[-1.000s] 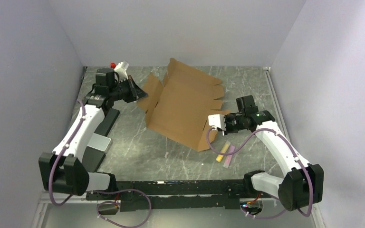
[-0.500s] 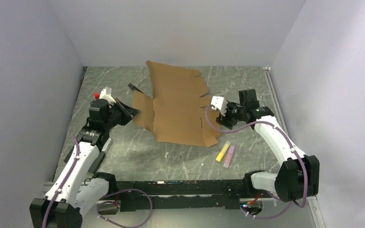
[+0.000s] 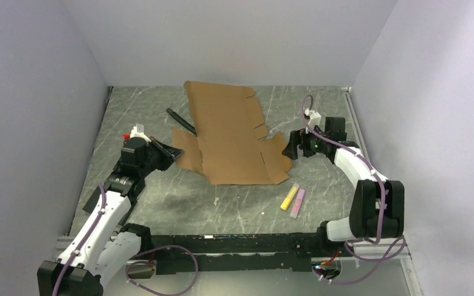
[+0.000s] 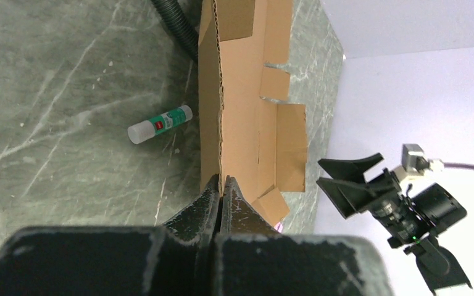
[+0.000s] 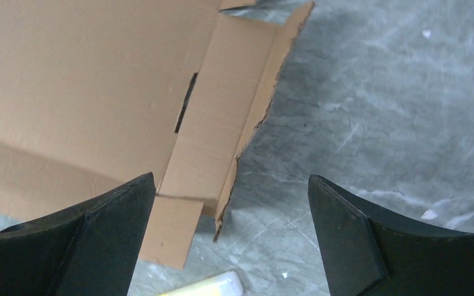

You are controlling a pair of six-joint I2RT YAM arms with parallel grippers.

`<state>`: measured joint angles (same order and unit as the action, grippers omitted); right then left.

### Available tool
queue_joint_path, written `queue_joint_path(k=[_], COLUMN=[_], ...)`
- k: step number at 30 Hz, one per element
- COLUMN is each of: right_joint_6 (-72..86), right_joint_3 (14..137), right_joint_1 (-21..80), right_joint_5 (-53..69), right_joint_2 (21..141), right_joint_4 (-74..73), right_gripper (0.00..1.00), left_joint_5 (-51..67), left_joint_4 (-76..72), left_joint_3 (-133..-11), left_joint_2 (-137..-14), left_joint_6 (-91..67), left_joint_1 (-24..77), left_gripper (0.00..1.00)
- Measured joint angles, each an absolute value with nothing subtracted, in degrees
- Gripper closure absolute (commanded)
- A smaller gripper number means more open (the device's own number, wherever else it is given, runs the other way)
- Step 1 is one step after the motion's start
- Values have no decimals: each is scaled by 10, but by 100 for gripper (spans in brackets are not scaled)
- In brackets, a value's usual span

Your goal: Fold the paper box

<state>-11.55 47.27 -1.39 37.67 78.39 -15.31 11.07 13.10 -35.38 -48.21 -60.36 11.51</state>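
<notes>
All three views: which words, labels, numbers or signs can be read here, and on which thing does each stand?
No text can be read in any view.
white tube: it has a green label with a red mark, too small and blurred to read.
paper box: plain brown, no print visible.
yellow stick and pink stick: too small to show any writing.
</notes>
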Motion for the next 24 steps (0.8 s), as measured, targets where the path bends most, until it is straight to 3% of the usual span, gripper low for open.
queue_joint_path(k=[3,6,8,11,12,15,20,24], right_joint_6=[-50,-12,4,18,23,27,4,-41], right_joint_3=[472,481,488,498,501,515,543,574], right_joint_1=[-14,-14,-12,-8,-6,-3,-2,-4], right_joint_5=[339,317,311,302,300,300,297,304], right_joint_2=[823,871,901,935,942,949,947,927], right_joint_4=[-129,-125,-124,-124,-124,-126,-129,-142], right_gripper=[8,28,48,91,100,100,100,100], left_joint_5=[102,98,96,96,96,97,106,118], left_joint_4=[131,125,120,117,117,115,124,162], left_joint_3=[-348,-340,-333,-324,-322,-321,-326,-364], left_joint_2=[-474,-471,-470,-470,-470,-470,-472,-486], left_joint_6=[-613,-618,-622,-623,-623,-620,-578,-524], left_joint_1=[129,138,142,145,145,147,147,147], left_gripper=[100,100,100,100,100,98,54,44])
